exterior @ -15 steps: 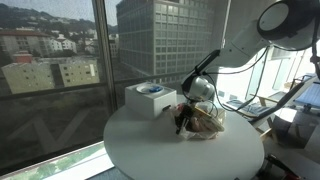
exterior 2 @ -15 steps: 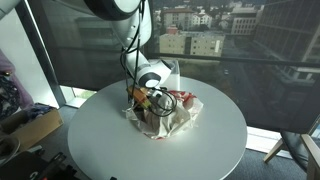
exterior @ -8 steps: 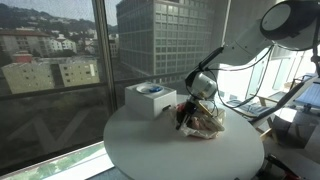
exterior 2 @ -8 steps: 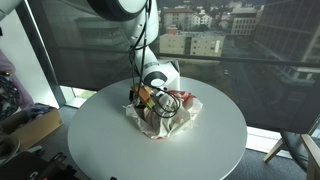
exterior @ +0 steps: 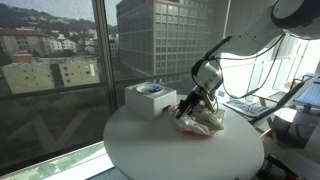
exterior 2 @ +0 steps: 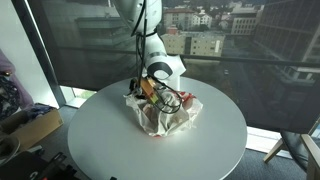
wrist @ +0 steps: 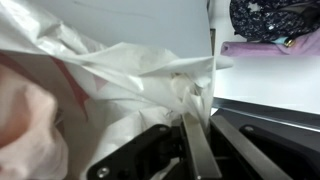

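A crumpled white plastic bag (exterior: 205, 122) with reddish things inside lies on the round white table (exterior: 150, 148). It shows in both exterior views and also appears here (exterior 2: 168, 117). My gripper (exterior: 190, 103) is at the bag's upper edge, seen also from the other side (exterior 2: 143, 91). In the wrist view the two fingers (wrist: 196, 125) are shut on a fold of the bag's thin white film (wrist: 150, 75), which is drawn up taut. The bag's contents are mostly hidden by the film.
A white box (exterior: 150, 99) with a blue item on top stands on the table beside the bag, by the window. The table's surface (exterior 2: 105, 140) surrounds the bag. A cardboard box (exterior 2: 30, 125) sits on the floor. A dark patterned object (wrist: 272, 16) lies beyond the table.
My gripper has risen, pulling the bag's edge up with it. The bag's body has stayed on the table.
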Robot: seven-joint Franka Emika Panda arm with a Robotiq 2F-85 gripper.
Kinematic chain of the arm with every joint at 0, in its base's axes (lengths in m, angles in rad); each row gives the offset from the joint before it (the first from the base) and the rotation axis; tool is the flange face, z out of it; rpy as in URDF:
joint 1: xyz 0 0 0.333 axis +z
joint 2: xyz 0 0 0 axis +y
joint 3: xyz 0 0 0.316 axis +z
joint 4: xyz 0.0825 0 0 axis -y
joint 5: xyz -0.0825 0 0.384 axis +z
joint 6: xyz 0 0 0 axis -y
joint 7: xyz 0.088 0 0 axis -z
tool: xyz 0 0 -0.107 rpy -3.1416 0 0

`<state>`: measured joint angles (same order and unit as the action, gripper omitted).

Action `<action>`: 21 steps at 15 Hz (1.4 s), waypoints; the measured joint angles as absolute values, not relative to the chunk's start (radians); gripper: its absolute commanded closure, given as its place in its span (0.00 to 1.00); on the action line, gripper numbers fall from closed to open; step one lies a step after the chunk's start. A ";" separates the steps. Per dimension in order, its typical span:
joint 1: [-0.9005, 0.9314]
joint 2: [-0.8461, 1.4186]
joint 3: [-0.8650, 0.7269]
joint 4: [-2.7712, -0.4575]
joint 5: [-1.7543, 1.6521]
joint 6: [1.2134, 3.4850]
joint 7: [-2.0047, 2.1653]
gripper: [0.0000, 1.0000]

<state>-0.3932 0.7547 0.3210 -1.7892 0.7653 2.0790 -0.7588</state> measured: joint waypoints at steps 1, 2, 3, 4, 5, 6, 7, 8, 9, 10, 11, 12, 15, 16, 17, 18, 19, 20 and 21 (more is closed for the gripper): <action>-0.393 0.730 0.313 -1.807 0.792 2.068 -0.791 0.90; -0.393 0.703 0.303 -1.827 0.818 2.060 -0.821 0.90; -0.391 0.674 0.293 -1.849 0.844 2.051 -0.851 0.90; -0.388 0.643 0.280 -1.872 0.867 2.045 -0.881 0.90; -0.383 0.610 0.267 -1.897 0.891 2.040 -0.911 0.90; -0.375 0.573 0.251 -1.925 0.913 2.033 -0.943 0.90; -0.364 0.536 0.234 -1.953 0.934 2.030 -0.974 0.90; -0.351 0.498 0.217 -1.983 0.952 2.028 -1.002 0.90; -0.336 0.459 0.200 -2.014 0.971 2.027 -1.029 0.90; -0.321 0.423 0.183 -2.042 0.985 2.027 -1.051 0.90; -0.304 0.387 0.167 -2.070 0.997 2.027 -1.070 0.90; -0.287 0.351 0.152 -2.098 1.009 2.027 -1.088 0.90; -0.237 0.241 0.109 -2.181 1.037 2.028 -1.130 0.90; -0.222 0.205 0.097 -2.208 1.046 2.030 -1.140 0.90; -0.207 0.171 0.084 -2.234 1.051 2.032 -1.148 0.90; -0.193 0.138 0.072 -2.258 1.053 2.034 -1.154 0.90; -0.180 0.108 0.061 -2.279 1.053 2.036 -1.159 0.90; -0.169 0.084 0.052 -2.297 1.053 2.039 -1.161 0.89; -0.157 0.064 0.044 -2.313 1.053 2.047 -1.161 0.64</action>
<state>-0.1570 0.0641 0.0436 -2.3132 1.0533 2.0475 -1.1612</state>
